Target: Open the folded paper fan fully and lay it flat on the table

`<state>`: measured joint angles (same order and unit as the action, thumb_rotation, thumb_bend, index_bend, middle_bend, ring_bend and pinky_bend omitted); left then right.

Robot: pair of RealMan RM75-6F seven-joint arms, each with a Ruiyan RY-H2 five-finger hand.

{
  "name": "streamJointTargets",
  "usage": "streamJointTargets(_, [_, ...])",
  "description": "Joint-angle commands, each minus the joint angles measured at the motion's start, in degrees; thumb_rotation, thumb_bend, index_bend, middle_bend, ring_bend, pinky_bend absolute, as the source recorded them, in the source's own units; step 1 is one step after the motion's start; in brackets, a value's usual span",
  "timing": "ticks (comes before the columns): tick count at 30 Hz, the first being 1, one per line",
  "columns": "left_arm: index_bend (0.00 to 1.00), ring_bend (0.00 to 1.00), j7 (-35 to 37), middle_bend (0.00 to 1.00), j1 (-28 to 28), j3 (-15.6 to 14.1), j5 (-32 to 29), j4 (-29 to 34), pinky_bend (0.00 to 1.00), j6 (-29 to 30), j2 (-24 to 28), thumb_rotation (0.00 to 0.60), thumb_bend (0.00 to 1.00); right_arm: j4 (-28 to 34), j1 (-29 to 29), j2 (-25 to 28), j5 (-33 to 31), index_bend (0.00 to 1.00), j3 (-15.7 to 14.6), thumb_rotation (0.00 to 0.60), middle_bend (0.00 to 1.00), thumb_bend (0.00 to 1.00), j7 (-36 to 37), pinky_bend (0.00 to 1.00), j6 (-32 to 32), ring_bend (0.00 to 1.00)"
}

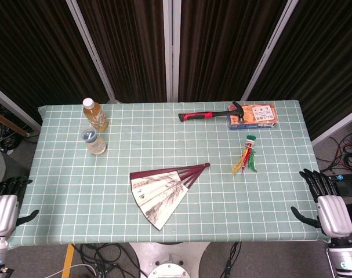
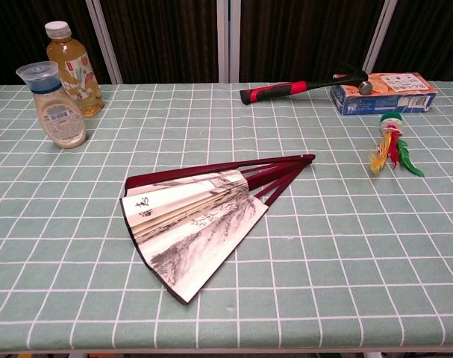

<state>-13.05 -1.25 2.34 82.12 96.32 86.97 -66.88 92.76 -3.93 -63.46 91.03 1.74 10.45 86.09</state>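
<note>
The paper fan [image 1: 162, 188] lies flat near the table's front middle, spread partway into a wedge, with dark red ribs meeting at the upper right and an ink painting on cream paper; the chest view shows the fan [image 2: 192, 220] the same way. My left hand [image 1: 4, 205] hangs off the table's front left corner, fingers apart, holding nothing. My right hand [image 1: 325, 204] sits off the front right corner, fingers likewise apart and empty. Both hands are far from the fan and out of the chest view.
A juice bottle [image 1: 95, 114] and a small capped bottle [image 1: 95, 141] stand at the back left. A red-handled hammer [image 1: 210, 114] leans on an orange box [image 1: 254, 116] at the back right. A feathered shuttlecock toy [image 1: 247, 155] lies right of the fan.
</note>
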Motion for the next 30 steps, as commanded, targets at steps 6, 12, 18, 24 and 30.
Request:
streamJointTargets(6, [0.26, 0.14, -1.39, 0.2, -0.56, 0.1, 0.21, 0.17, 0.18, -0.38, -0.04, 0.6, 0.0, -0.38, -0.52, -0.07, -0.24, 0.1, 0.17, 0.6, 0.06, 0.15, 0.26, 0.0, -0.66, 0.0])
streamJointTargets(12, [0.25, 0.14, -2.46, 0.2, -1.89, 1.02, 1.24, 0.76, 0.18, -0.56, 0.6, 0.6, 0.0, -1.03, -0.65, -0.17, -0.45, 0.1, 0.47, 0.6, 0.06, 0.15, 1.02, 0.0, -0.44, 0.0])
streamJointTargets(18, [0.25, 0.14, -0.29, 0.2, -8.18, 4.33, 5.86, 2.43, 0.18, -3.94, 2.05, 0.6, 0.0, -1.1, -2.1, 0.89, 0.21, 0.1, 1.33, 0.6, 0.06, 0.15, 0.77, 0.0, -1.1, 0.0])
streamJointTargets(24, [0.25, 0.14, 8.48, 0.2, -20.27, 8.96, 6.71, 2.68, 0.19, -17.11, 2.8, 0.6, 0.0, -0.43, -3.29, 1.62, 1.06, 0.1, 1.67, 0.6, 0.06, 0.15, 0.75, 0.0, -1.65, 0.0])
streamJointTargets(30, [0.21, 0.2, 18.42, 0.23, -32.56, 14.07, 0.36, 1.02, 0.24, -31.68, -1.08, 0.6, 0.0, -0.13, -3.14, 1.85, 1.09, 0.1, 1.1, 0.6, 0.06, 0.15, 0.7, 0.0, -1.71, 0.0])
